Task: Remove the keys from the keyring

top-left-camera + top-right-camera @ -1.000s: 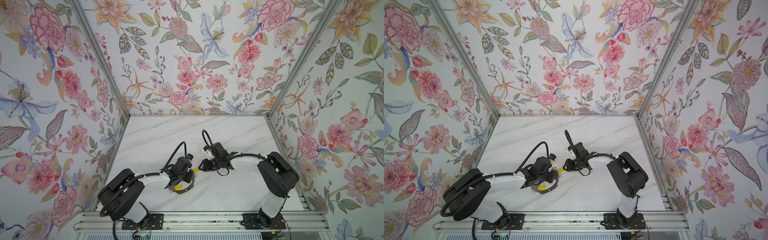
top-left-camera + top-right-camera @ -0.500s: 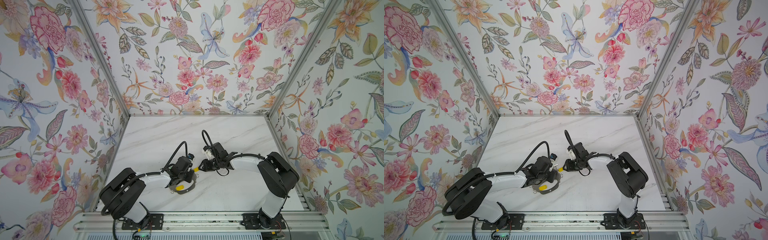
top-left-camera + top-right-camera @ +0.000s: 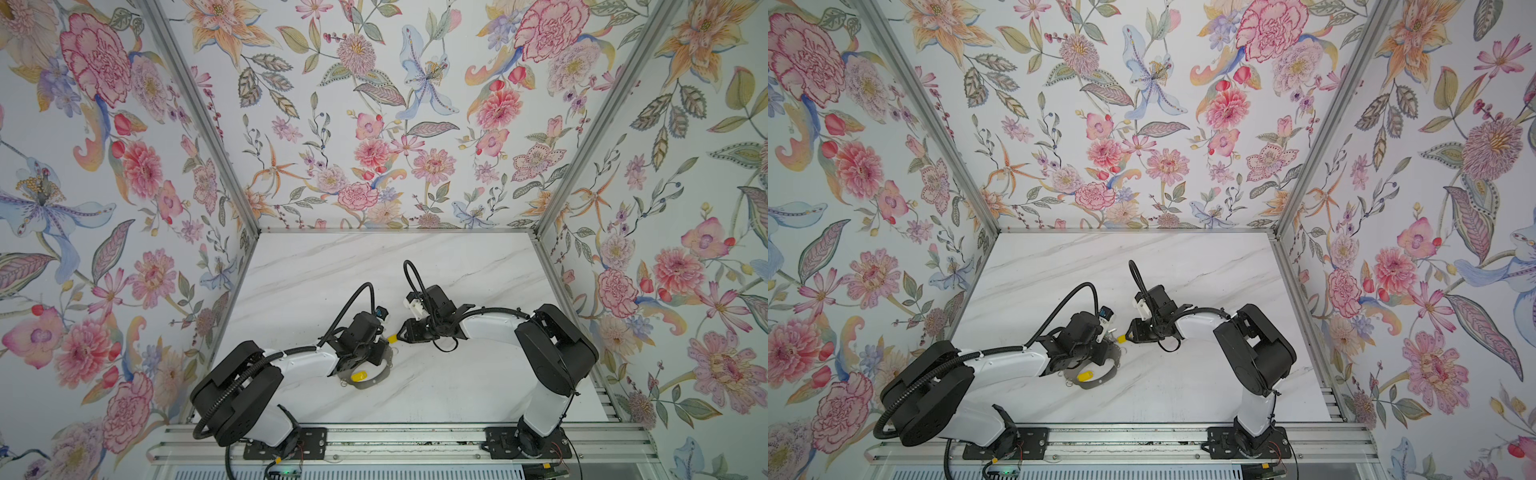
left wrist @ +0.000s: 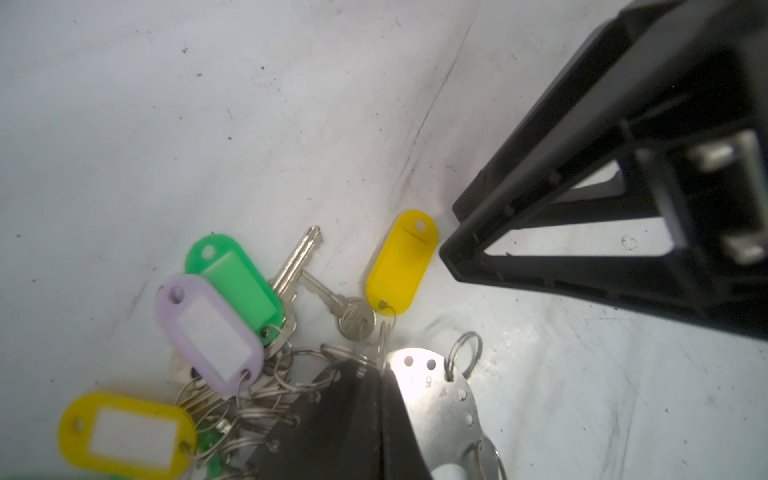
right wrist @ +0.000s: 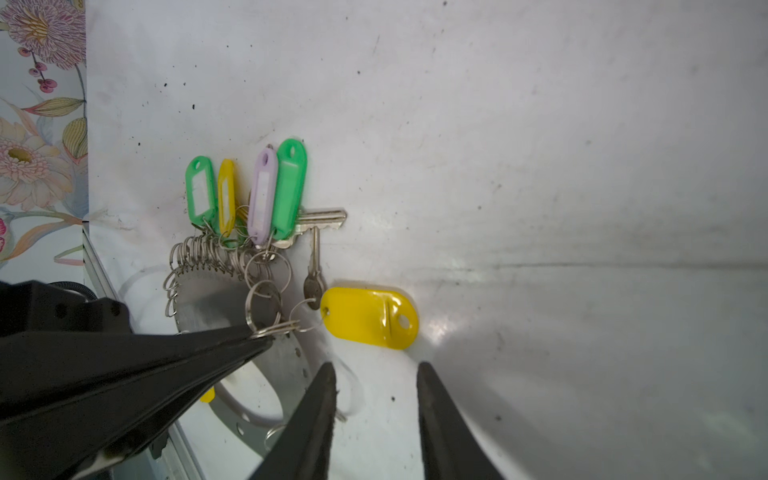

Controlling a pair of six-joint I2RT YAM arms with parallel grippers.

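Low in the middle of both top views, the keyring (image 3: pixel 368 385) lies flat on the desk (image 3: pixel 457 374), partly hidden under my left arm. My left claw (image 5: pixel 266 337) is pressed together on a wire loop (image 5: pixel 277 328) at the plate's edge, the one that seems to carry the yellow-tagged key (image 5: pixel 312 286). Its yellow tag (image 5: pixel 368 318) lies on the desk just beside the plate. The other keys (image 5: pixel 320 217) are bunched on their loops further round the rim.

My right claw (image 5: pixel 374 368) is spread and empty, with the tag just beyond its tips; in the top views it sits right of the left claw.

As I judge it, the step in hand is working this one key off its loop. I'd hold the left pinch firm so the plate cannot slide. Then I'd close the right claw on the tag or the key's head and feed it round the coil rather than pull straight. A straight tug would likely drag the whole ring along.
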